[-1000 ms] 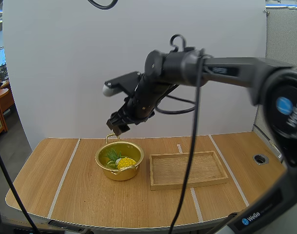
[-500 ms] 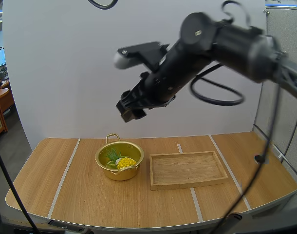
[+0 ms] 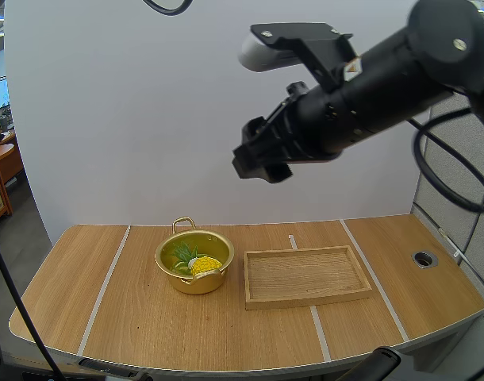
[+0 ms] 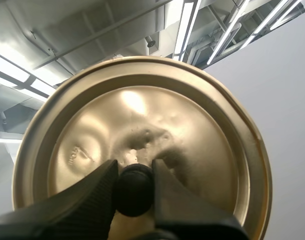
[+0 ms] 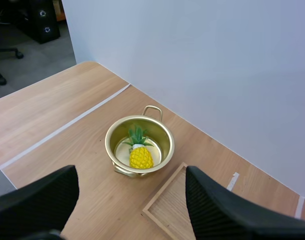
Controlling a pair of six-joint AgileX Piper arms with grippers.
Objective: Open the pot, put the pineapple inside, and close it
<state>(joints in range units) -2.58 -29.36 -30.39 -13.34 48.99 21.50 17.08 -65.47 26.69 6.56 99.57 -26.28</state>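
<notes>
On the table [image 3: 139, 329]: pot [image 3: 196, 283] uncovered, pineapple [image 3: 204, 265] inside.
Left gripper [image 4: 134, 175]: pinching lid [image 4: 187, 125] by its knob [image 4: 134, 194].
Right gripper [image 3: 258, 161]: jaws apart — empty, high above.

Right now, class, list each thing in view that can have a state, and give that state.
pot: open, lid off, upright on the table, pineapple inside.
pineapple: in the pot.
lid: in the air, held by its knob.
wooden tray: flat on the table beside the pot, apart from it.
left gripper: shut on the lid's knob.
right gripper: open, high above the table.
</notes>
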